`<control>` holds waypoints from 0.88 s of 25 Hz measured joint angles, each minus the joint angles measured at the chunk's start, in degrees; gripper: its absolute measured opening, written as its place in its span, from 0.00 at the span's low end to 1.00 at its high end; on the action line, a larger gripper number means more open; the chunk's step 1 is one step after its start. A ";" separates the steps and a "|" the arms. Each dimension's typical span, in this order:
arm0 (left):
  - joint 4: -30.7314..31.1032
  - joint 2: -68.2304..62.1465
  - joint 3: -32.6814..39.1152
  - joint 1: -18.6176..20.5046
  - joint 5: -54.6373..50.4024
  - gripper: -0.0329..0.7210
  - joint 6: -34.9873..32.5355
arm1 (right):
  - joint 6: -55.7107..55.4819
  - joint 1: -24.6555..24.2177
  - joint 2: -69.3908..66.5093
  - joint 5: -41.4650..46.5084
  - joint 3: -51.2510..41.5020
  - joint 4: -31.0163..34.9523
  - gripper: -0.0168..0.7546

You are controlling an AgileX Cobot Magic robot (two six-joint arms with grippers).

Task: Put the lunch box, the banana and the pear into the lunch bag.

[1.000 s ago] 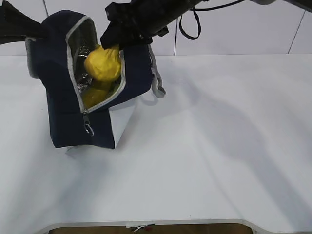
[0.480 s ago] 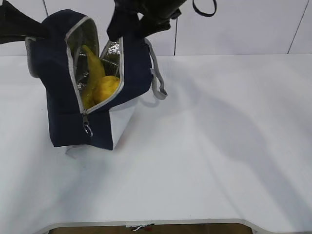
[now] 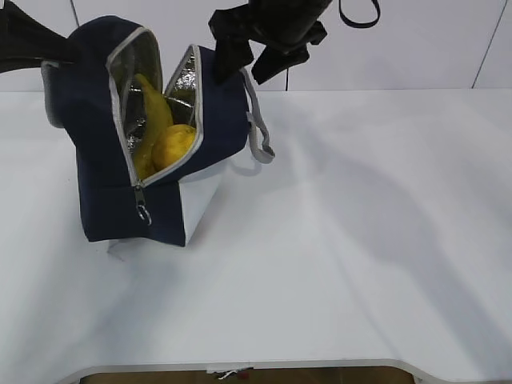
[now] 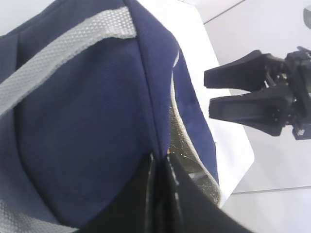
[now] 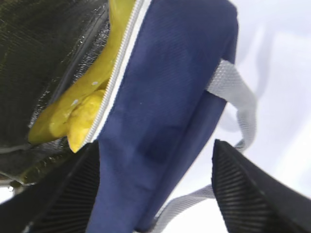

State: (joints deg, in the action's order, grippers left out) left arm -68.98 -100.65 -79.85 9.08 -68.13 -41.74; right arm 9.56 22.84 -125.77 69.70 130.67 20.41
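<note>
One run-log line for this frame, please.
pear and banana: in lunch bag | right end effector: open, empty, above bag | left end effector: shut on bag

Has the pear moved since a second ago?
Yes. The pear has dropped from the top of the lunch bag opening down inside, beside the banana.

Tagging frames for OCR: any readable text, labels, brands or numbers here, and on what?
None readable in any view.
Bag: plain navy fabric, no visible label.
Banana and pear: no stickers showing.
Right gripper and left gripper: plain black, no markings.
</note>
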 joint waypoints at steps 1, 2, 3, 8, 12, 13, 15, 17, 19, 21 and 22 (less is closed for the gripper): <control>0.00 0.00 0.00 0.00 0.00 0.05 0.00 | -0.12 0.00 -0.39 0.00 0.00 0.55 0.76; 0.00 0.00 0.00 0.00 0.00 0.05 0.00 | -0.23 0.00 -0.66 0.00 0.00 0.93 0.76; 0.00 0.00 0.00 0.00 0.00 0.05 0.00 | -0.26 0.00 -1.03 -0.10 0.00 1.17 0.76; 0.00 0.00 0.00 0.00 0.00 0.04 0.00 | -0.36 0.00 -1.65 -1.08 0.00 0.94 0.76; 0.00 0.00 0.00 0.00 0.00 0.04 0.00 | -0.36 0.00 -2.94 -1.56 0.00 1.05 0.76; 0.00 0.00 0.00 0.00 0.00 0.04 0.00 | -0.36 0.00 -3.29 -1.60 0.00 1.05 0.76; 0.00 0.00 0.00 0.00 0.00 0.04 0.00 | -0.36 0.00 -3.85 -1.70 0.00 1.55 0.75; 0.00 0.00 0.00 0.00 0.00 0.04 0.00 | -0.36 0.00 -4.20 -1.70 0.00 2.01 0.70; 0.10 0.00 0.00 0.00 0.00 0.04 0.00 | -0.36 0.00 -4.20 -1.70 0.00 2.56 0.60; 0.20 0.00 0.00 0.00 0.00 0.04 0.00 | -0.36 0.00 -4.20 -1.23 0.00 2.61 0.42; 0.49 0.00 0.00 0.00 0.00 0.04 0.00 | -0.36 0.00 -4.20 -0.84 0.00 2.61 0.32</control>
State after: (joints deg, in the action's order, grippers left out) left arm -68.49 -100.65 -79.85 9.08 -68.13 -41.74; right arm 9.19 22.84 -129.97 68.86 130.67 23.02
